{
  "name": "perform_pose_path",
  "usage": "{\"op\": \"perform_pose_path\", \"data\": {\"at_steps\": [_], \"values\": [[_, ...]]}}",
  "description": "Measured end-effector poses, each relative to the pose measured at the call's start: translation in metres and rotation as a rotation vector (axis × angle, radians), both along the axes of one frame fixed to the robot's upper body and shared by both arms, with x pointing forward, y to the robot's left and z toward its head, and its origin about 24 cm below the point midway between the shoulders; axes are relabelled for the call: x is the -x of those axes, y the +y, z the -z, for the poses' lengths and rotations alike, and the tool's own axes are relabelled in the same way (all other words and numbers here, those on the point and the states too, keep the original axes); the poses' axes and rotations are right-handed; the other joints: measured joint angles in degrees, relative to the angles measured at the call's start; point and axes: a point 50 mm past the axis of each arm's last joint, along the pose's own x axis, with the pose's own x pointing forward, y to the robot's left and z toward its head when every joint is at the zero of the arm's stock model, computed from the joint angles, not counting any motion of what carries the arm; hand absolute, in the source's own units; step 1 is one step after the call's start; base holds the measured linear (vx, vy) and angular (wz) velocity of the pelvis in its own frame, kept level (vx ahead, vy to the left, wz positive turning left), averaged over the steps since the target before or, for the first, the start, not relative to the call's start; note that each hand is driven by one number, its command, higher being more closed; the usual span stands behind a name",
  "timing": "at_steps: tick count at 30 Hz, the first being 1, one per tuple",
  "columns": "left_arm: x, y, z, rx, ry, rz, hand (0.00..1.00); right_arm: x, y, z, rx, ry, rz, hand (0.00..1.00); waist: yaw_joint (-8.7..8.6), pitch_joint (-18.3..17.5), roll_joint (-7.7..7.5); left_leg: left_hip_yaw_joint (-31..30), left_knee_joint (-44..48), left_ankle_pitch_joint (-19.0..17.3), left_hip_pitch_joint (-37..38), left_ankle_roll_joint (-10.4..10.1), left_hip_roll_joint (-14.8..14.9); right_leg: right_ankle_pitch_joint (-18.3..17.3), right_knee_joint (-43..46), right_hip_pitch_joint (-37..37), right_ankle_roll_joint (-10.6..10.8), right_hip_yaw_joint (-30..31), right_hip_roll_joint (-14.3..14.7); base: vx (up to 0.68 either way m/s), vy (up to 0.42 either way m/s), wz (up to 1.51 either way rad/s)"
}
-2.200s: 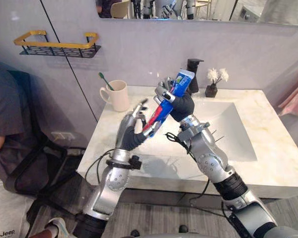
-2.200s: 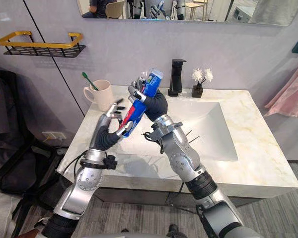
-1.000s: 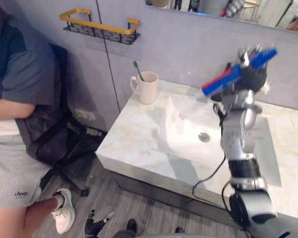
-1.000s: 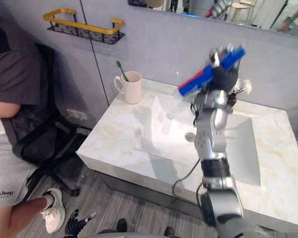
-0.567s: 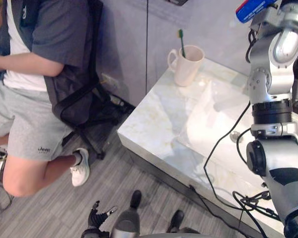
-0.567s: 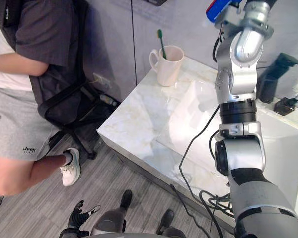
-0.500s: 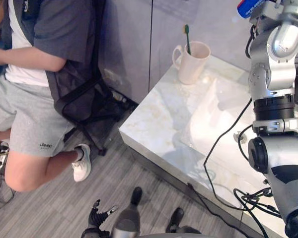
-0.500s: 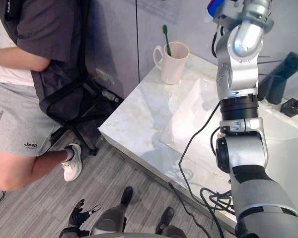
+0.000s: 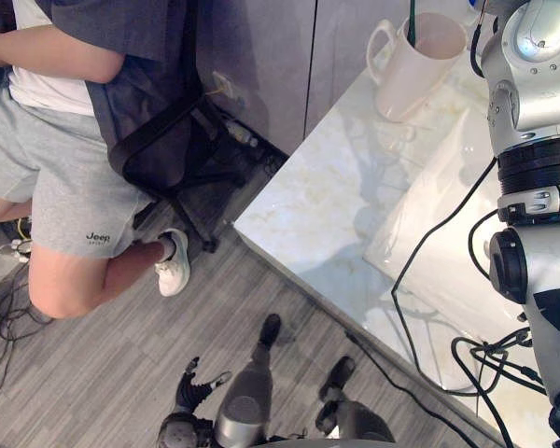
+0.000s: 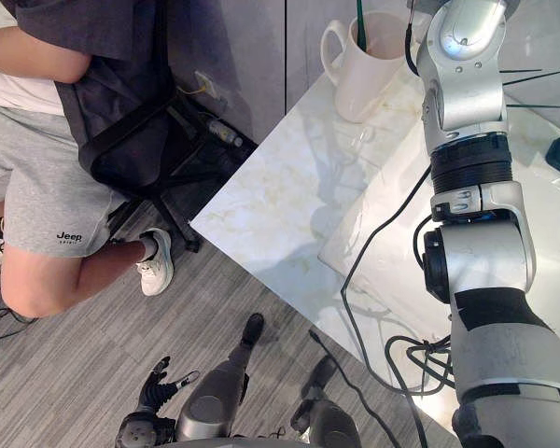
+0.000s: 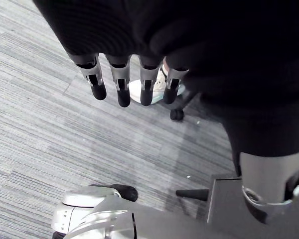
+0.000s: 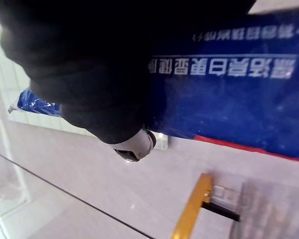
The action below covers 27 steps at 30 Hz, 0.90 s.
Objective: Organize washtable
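My right hand (image 12: 89, 74) is shut on a blue and red toothpaste tube (image 12: 229, 94), thumb (image 12: 132, 144) curled under it, held high beside the grey wall. A yellow-railed wall rack (image 12: 192, 214) lies just past the tube. In the eye views my right arm (image 10: 467, 93) rises above the marble washtable (image 9: 327, 215). A cream mug (image 9: 415, 65) holding a green toothbrush (image 10: 359, 23) stands at the table's back left corner. My left hand (image 10: 159, 383) hangs low by the floor, its fingers (image 11: 122, 84) straight and holding nothing.
A person (image 9: 65, 187) in grey shorts sits on a black chair (image 9: 168, 149) to the left of the table, one white shoe (image 9: 173, 271) on the grey floor. The white sink basin (image 9: 439, 243) lies to the right of the mug.
My left hand let go of the tube and dropped towards the floor. My right hand carried the tube along at the same height, and is now out of the eye views. The camera has swung left and down.
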Motion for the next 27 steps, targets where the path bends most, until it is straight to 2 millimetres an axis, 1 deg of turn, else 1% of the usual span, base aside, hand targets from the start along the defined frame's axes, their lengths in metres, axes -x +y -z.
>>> {"op": "perform_pose_path", "data": {"at_steps": [7, 12, 16, 19, 21, 23, 27], "values": [[-0.002, 0.000, -0.001, 0.006, -0.010, -0.014, 0.00, -0.002, 0.010, 0.002, 0.022, 0.011, -0.022, 1.00, 0.01, 0.76, 0.21, 0.29, 0.01, 0.00, -0.56, 0.00, 0.21, 0.00, 0.08, -0.81, -0.01, 0.27, 0.13, 0.00, 0.001, -0.02], [-0.008, -0.001, -0.003, 0.000, -0.029, -0.014, 0.00, 0.000, 0.014, -0.003, 0.050, -0.007, -0.011, 1.00, -0.06, 0.76, 0.21, 0.59, 0.02, 0.00, -0.34, 0.00, 0.23, 0.00, 0.07, -0.72, -0.01, 0.44, 0.11, 0.00, 0.002, -0.01], [-0.008, -0.001, -0.003, -0.001, -0.028, -0.015, 0.00, 0.002, 0.015, -0.006, 0.045, -0.022, -0.011, 1.00, -0.11, 0.76, 0.21, 0.63, 0.02, 0.00, 0.04, 0.00, 0.27, 0.00, 0.11, -0.38, -0.01, 0.57, 0.11, 0.00, 0.002, -0.01], [-0.008, -0.001, -0.003, -0.001, -0.026, -0.015, 0.00, 0.009, 0.019, -0.012, 0.044, -0.067, -0.019, 1.00, -0.16, 0.76, 0.22, 0.60, 0.01, 0.00, 0.48, 0.00, 0.27, 0.00, 0.09, 0.09, -0.01, 0.57, 0.11, 0.00, 0.000, 0.00], [-0.008, -0.001, -0.003, -0.001, -0.027, -0.015, 0.00, 0.020, 0.026, -0.021, 0.080, -0.132, -0.023, 1.00, -0.19, 0.76, 0.22, 0.57, 0.01, -0.01, 0.88, -0.01, 0.27, -0.01, 0.09, 0.50, -0.02, 0.45, 0.13, 0.00, 0.000, 0.00], [-0.008, -0.001, -0.003, -0.001, -0.026, -0.015, 0.00, 0.028, 0.031, -0.026, 0.096, -0.174, -0.036, 1.00, -0.18, 0.76, 0.22, 0.54, 0.01, -0.01, 0.88, -0.01, 0.27, -0.01, 0.14, 0.51, -0.02, 0.40, 0.13, -0.01, 0.004, 0.02], [-0.008, -0.001, -0.003, -0.002, -0.026, -0.014, 0.00, 0.029, 0.033, -0.026, 0.105, -0.185, -0.043, 1.00, -0.12, 0.76, 0.21, -0.03, 0.01, 0.02, 1.04, -0.03, 0.23, -0.01, 0.17, 0.88, -0.02, 0.04, 0.14, -0.01, 0.006, 0.05]]}}
